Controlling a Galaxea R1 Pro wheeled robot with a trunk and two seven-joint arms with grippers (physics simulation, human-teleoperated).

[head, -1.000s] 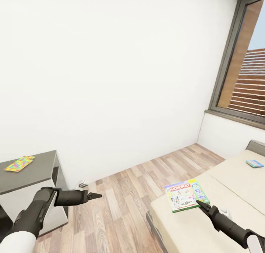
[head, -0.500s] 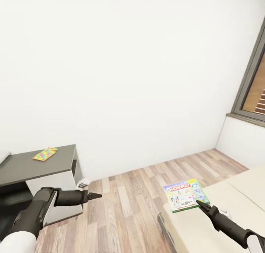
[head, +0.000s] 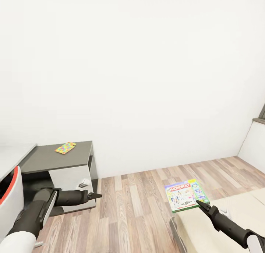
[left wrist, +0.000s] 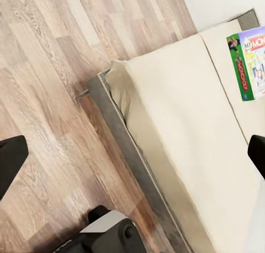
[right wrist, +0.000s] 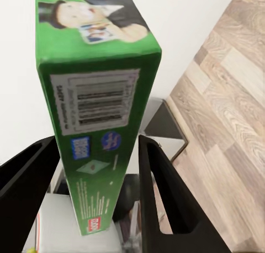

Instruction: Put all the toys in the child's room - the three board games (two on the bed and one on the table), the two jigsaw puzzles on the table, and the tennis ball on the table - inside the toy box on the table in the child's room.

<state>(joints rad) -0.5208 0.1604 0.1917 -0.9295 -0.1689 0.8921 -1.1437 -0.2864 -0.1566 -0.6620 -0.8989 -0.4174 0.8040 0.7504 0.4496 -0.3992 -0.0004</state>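
The view has swung from the window toward the desk (head: 55,159), the right gripper (head: 199,202) clamping the Monopoly box (head: 186,195), left gripper (head: 96,195) apparently parted and empty.

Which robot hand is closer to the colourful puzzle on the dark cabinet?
The left. The left gripper hovers just in front of the cabinet holding the jigsaw puzzle. The right gripper is over the bed, clamping the Monopoly box.

We are seeing a jigsaw puzzle (head: 65,148) lying flat on the dark cabinet top (head: 44,159), beside the pale table (head: 13,153).
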